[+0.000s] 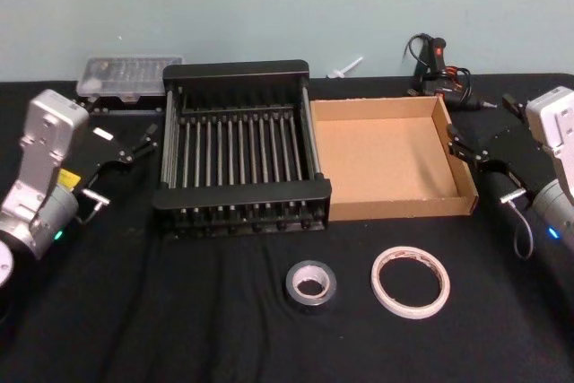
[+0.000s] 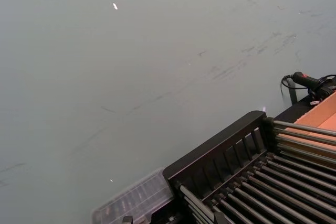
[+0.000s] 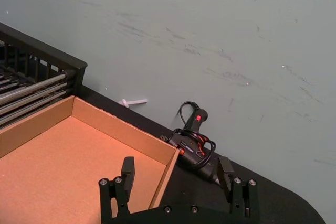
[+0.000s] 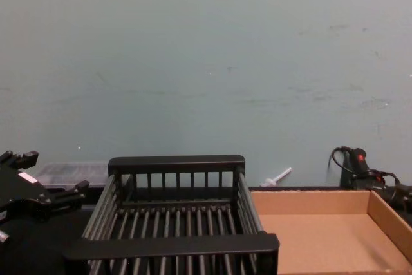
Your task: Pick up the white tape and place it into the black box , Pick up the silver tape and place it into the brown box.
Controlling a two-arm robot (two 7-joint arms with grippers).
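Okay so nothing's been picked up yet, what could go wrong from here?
The white tape and silver tape lie close together on the cloth, so an open hand coming down on one might nudge the other. Both lie flat, so fingers could slip off the rings. Left hand sits close beside the black box and right hand by the brown box; either could clip a wall.

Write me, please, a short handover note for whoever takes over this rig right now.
Left pincer: open, holding nothing, left of the black box.
Right pincer: open, holding nothing, at the brown box's right wall.
White tape and silver tape: flat on the table in front of the boxes, side by side, apart.
Done: nothing; both boxes hold no tape.
Left: white tape into black box, silver tape into brown box.
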